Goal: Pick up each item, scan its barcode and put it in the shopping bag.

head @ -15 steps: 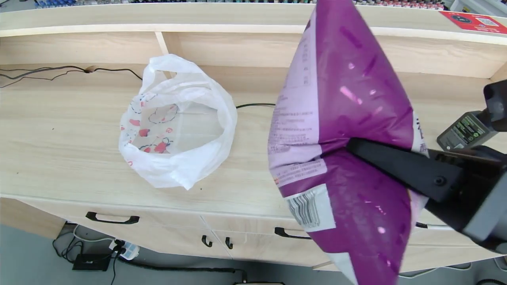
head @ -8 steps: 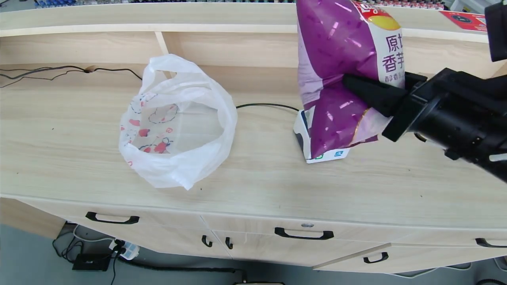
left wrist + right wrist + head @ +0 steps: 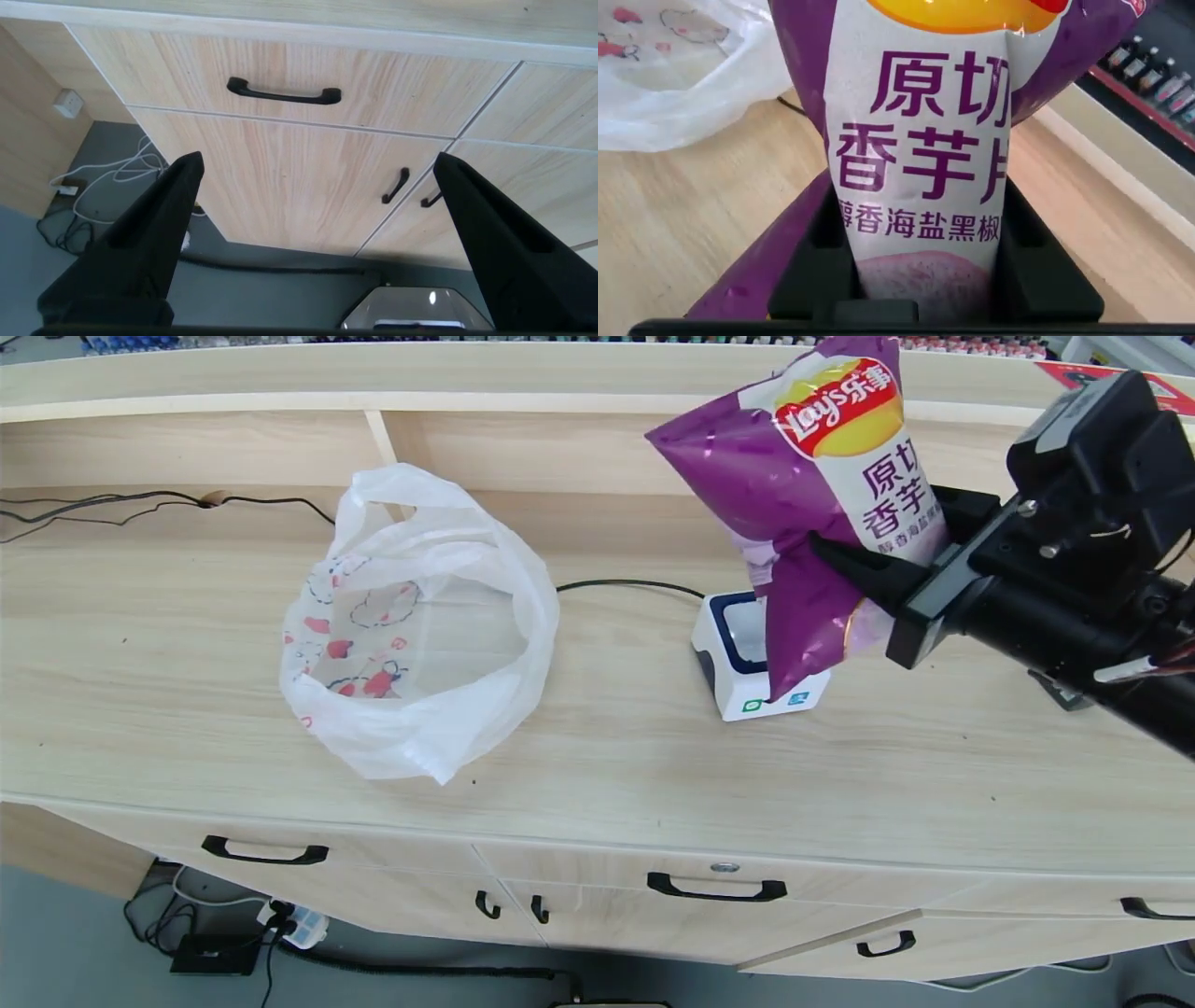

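My right gripper (image 3: 864,560) is shut on a purple chip bag (image 3: 822,495), holding it upright above the counter at the right. The bag's lower end hangs just over a small white barcode scanner (image 3: 738,667) with a dark window. In the right wrist view the chip bag (image 3: 920,159) is pinched between the black fingers (image 3: 817,247). A white plastic shopping bag (image 3: 420,616) with red cartoon prints lies open on the counter to the left of the scanner. My left gripper (image 3: 318,233) is open, down in front of the counter's drawers.
A black cable (image 3: 625,585) runs across the wooden counter (image 3: 597,756) from the scanner toward the shopping bag. More cables (image 3: 112,504) lie at the back left. A raised shelf (image 3: 280,392) bounds the counter at the back. Drawers with black handles (image 3: 717,889) line the front.
My right arm has swung the chip bag from near the camera back over the scanner. The bag turned so its front now faces the head camera, and the scanner came into sight.
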